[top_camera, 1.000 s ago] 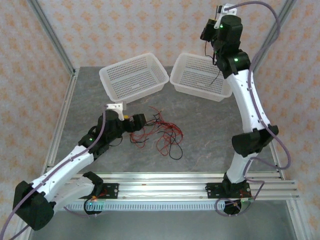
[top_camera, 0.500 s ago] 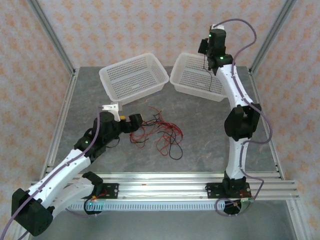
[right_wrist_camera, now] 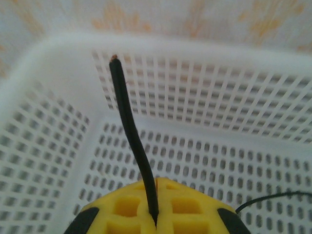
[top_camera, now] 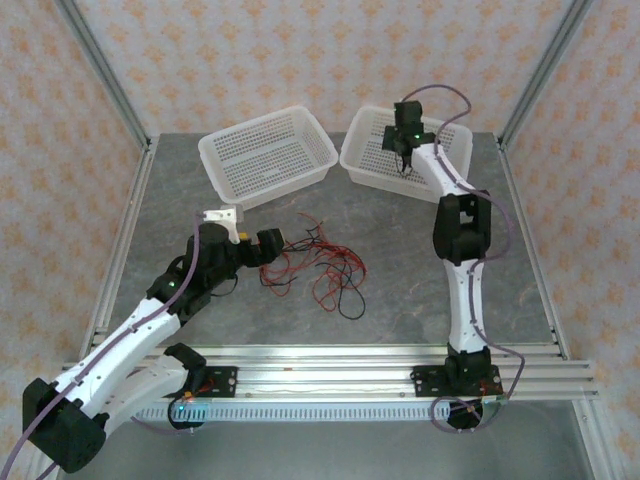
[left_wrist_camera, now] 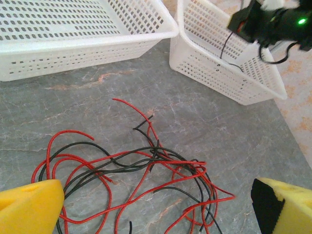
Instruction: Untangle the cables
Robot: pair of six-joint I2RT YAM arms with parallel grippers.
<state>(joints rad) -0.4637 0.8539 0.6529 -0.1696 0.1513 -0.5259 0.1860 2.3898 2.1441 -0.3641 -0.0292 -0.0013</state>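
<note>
No readable text, label, brand, number or sign anywhere: white baskets [top_camera: 288, 181], robot arms [top_camera: 130, 330], table [top_camera: 400, 260] and patterned walls [top_camera: 250, 50] all unmarked.

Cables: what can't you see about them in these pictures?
- Left wrist view: the pile of cables runs off the bottom edge, and fingers of the left tool cover its corners.
- Right wrist view: the black cable disappears into the shut right tool.
- Top view: the pile's crossings are too small to follow.
</note>
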